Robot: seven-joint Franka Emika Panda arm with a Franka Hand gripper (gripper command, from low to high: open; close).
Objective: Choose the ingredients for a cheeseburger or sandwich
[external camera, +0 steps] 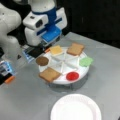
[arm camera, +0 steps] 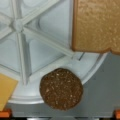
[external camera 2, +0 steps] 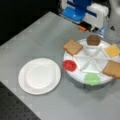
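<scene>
Fingers: orange tips barely peek at wrist view's bottom corners; spread wide, holding nothing visible. My gripper hovers over patty at tray rim. Selection just starting; plate bare. Needs centred descent.

My gripper hangs above the divided tray, at its rim beside the patty. On the tray rim, going round from the patty, lie the cheese, a bread square, the green square, the red disc and another bread square. The paper plate lies on the table, towards a front view's bottom from the tray.
</scene>
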